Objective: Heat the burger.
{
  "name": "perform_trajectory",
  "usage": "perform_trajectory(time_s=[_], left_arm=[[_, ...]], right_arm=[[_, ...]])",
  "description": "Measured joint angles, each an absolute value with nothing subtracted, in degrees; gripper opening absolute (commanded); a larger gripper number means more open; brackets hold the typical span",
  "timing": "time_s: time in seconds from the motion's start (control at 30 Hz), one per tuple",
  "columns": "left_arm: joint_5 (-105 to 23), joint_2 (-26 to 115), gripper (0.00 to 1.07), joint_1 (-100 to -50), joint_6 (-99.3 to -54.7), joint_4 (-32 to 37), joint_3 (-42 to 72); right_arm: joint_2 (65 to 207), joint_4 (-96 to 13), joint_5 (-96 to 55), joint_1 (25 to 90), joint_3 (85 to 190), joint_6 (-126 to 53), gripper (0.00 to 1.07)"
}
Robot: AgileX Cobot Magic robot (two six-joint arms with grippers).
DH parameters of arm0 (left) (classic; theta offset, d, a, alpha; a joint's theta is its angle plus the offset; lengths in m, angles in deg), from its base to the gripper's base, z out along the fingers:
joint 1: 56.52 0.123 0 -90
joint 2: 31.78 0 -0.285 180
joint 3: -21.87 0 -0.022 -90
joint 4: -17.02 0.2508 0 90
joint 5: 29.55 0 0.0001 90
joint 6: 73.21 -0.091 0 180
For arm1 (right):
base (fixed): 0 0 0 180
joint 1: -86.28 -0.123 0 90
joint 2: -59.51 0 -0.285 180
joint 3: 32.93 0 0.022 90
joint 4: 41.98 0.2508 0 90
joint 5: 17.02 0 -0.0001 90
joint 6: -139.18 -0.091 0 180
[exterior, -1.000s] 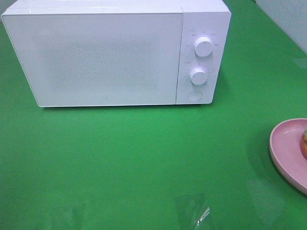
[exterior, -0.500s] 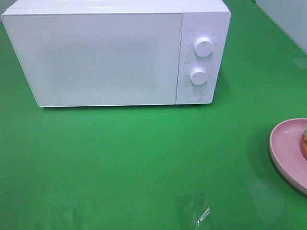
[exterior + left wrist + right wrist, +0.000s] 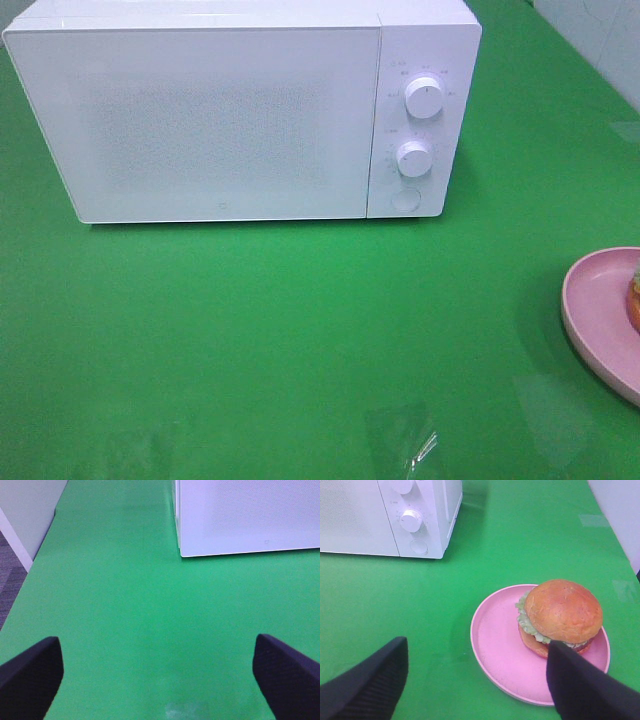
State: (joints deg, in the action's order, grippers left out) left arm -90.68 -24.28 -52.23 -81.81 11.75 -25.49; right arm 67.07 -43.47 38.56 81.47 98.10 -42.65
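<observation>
The burger (image 3: 560, 615), with a golden-brown bun, green lettuce and an orange layer, sits on the right part of a pink plate (image 3: 495, 645). In the high view only a sliver of the burger (image 3: 635, 296) shows at the right edge, on the plate (image 3: 590, 310). My right gripper (image 3: 476, 675) is open and empty, its fingers spread on either side of the plate's near rim, short of the burger. My left gripper (image 3: 156, 675) is open and empty above bare green table, in front of the microwave's left end. Neither gripper shows in the high view.
A white microwave (image 3: 200, 120) stands at the back with its door shut, two knobs (image 3: 424, 98) and a round button (image 3: 405, 200) on its right panel. It also shows in the left wrist view (image 3: 250, 515) and the right wrist view (image 3: 370, 515). The green table's (image 3: 30, 580) left edge is near.
</observation>
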Motion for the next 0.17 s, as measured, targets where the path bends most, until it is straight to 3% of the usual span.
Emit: perform_trajectory(time_s=[0.17], left_arm=[[-90.68,-24.28,0.95,-52.23,-81.81,11.75,-25.49]], right_arm=[[67.07,-43.47,38.56,81.47,98.1,-42.65,0.73]])
